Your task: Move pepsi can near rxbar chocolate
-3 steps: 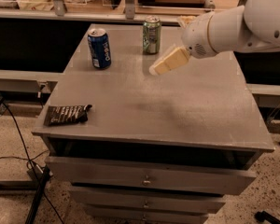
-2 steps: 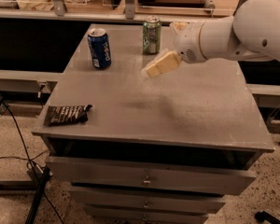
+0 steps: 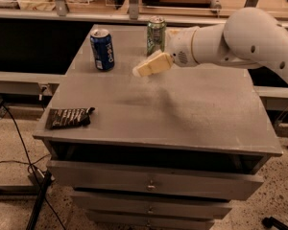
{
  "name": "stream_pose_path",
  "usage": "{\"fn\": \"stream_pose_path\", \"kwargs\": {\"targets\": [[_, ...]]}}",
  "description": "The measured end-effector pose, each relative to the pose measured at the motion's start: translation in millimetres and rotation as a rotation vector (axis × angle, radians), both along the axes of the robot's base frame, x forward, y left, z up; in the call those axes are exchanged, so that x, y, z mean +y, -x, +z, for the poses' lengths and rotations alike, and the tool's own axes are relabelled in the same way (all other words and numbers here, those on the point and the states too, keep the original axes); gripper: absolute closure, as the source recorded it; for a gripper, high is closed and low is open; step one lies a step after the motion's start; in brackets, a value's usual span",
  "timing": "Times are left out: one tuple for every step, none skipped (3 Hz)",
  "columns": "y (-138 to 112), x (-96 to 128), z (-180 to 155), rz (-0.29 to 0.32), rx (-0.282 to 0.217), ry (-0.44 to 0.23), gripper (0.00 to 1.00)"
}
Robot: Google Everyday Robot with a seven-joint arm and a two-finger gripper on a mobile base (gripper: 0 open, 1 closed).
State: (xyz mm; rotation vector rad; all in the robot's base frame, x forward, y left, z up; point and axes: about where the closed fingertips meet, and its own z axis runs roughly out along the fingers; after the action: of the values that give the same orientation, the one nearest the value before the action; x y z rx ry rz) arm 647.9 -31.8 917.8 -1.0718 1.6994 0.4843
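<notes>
Green can [image 3: 156,35] upright, rear of grey table [image 3: 197,116]; drawers [image 3: 105,177] beneath.

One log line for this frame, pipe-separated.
claw: above table, before green can, apart from pepsi can | pepsi can: upright, back left | rxbar chocolate: flat, front-left edge | task: not done

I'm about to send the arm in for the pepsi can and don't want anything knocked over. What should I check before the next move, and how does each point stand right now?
1. Pepsi can upright and free to grasp: ok, it stands alone at the table's back left.
2. Gripper at the can: not ok, it hovers to the can's right, apart from it.
3. Green can clear of the gripper: cannot tell, it stands just behind it.
4. Rxbar chocolate located: ok, it lies flat near the front left corner.
5. Room beside the bar: ok, the table is bare to its right.
</notes>
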Motion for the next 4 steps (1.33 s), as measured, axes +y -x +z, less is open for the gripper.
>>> {"fn": "stream_pose_path", "kwargs": {"targets": [[-10,22,1,0.057,-0.003,-0.071,0.00],[-17,51,3,0.144,-0.014,-0.122,0.00],[-24,83,1,0.229,-0.020,-0.126,0.00],[-31,112,-7,0.291,-0.013,-0.121,0.00]]}}
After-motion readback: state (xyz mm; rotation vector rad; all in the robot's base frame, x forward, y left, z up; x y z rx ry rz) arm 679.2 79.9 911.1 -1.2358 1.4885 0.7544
